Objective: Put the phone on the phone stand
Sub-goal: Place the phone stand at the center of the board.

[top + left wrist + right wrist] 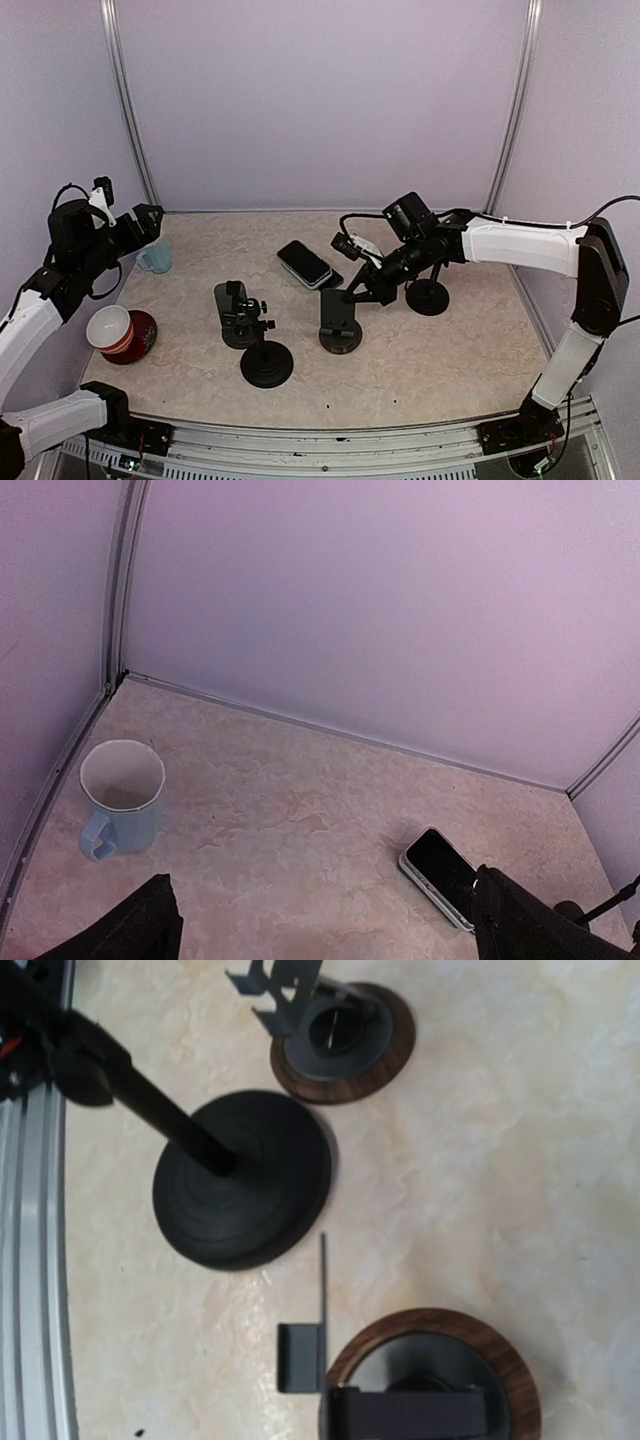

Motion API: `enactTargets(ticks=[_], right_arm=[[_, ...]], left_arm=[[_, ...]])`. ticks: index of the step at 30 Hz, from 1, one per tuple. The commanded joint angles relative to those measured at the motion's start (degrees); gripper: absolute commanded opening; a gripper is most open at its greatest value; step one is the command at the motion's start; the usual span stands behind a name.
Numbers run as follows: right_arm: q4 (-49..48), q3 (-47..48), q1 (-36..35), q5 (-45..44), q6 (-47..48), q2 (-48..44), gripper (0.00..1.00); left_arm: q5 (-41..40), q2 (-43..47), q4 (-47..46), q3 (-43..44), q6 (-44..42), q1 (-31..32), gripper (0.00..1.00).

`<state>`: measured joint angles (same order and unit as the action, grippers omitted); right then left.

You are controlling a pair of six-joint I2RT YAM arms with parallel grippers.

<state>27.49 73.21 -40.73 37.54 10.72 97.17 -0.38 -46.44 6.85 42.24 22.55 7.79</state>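
Top external view: your phone (pixel 305 264) lies flat on the table (pixel 450 350) behind the phone stand (pixel 340 322), with its long axis running back-left to front-right. Your left gripper (pixel 148 222) is spread wide, and your right gripper (pixel 352 293) is pinched shut near the stand.

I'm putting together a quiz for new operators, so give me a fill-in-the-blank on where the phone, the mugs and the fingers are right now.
1. The phone lies flat on the ____, on no stand.
2. The mug in the far left corner is light ____.
3. The left fingers are ____; the right fingers are shut.
4. The red mug is ____ inside.
Missing words: table; blue; open; white.
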Motion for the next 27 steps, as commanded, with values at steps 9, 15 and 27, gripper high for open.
enactTargets(ticks=[9,15,27], right_arm=[[4.2,4.6,0.7,-2.6,4.3,5.3,0.01],[4.1,5.7,0.9,-7.3,4.2,6.0,0.23],[0.8,7.0,0.6,-23.5,-6.2,2.0,0.93]], left_arm=[[0.8,-0.1,-1.7,-0.7,-0.1,-0.4,0.99],[0.8,-0.1,-1.7,-0.7,-0.1,-0.5,0.99],[0.7,-0.1,-1.7,-0.7,-0.2,-0.5,0.99]])
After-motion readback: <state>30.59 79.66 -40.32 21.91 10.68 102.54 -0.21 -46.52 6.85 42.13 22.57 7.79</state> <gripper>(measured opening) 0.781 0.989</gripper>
